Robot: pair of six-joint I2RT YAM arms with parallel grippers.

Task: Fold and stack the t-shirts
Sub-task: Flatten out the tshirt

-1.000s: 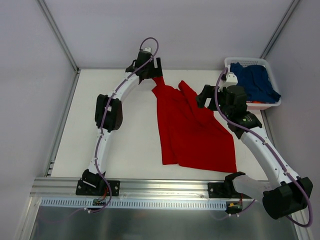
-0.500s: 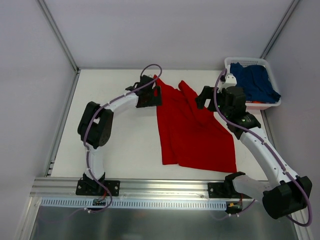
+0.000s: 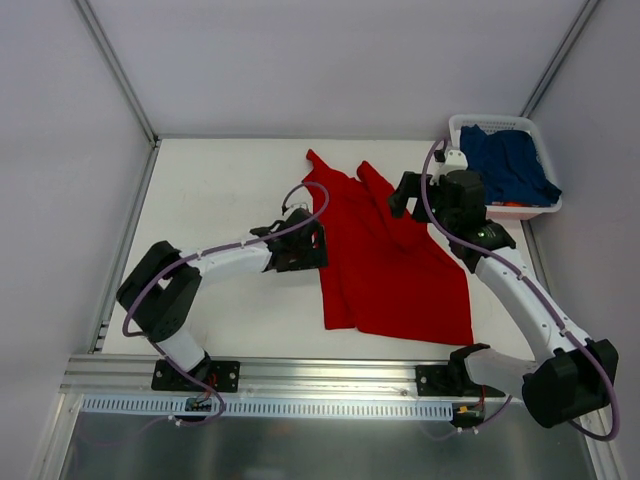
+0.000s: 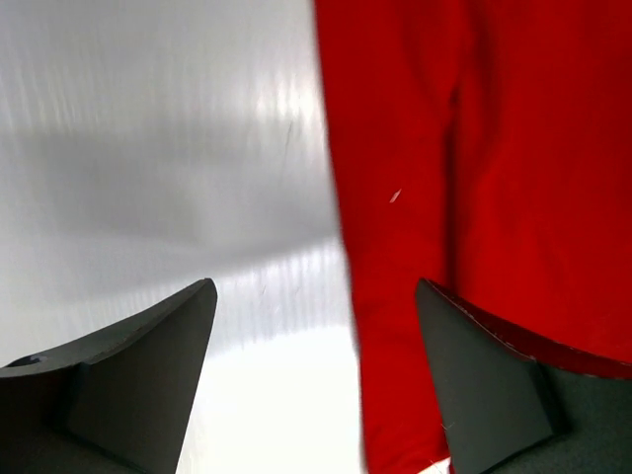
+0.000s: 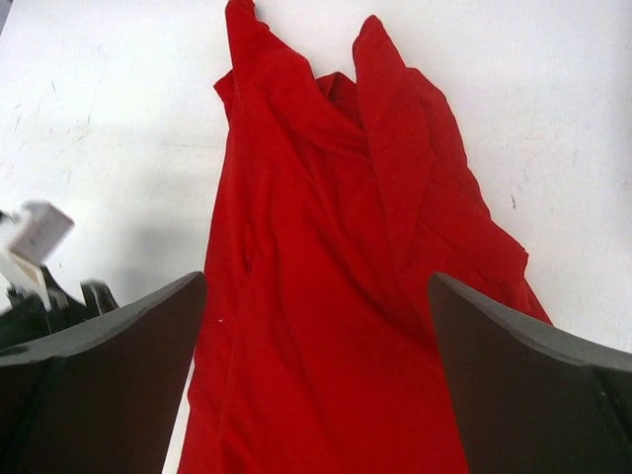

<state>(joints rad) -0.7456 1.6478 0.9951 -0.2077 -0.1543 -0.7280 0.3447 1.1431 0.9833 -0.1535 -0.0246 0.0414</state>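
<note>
Jaws spread — left gripper (image 4: 314,291), right gripper (image 5: 316,281) | navy t-shirt (image 3: 510,165) half-hidden in basket (image 3: 490,118), perhaps bunched

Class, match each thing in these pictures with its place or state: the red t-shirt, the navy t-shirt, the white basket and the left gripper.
1. red t-shirt
2. navy t-shirt
3. white basket
4. left gripper

a. at the far right corner of the table
b. jaws open over the red cloth's left edge
c. lying out on the table
d. inside the basket

Pairs: 1-c, 2-d, 3-a, 4-b
</note>
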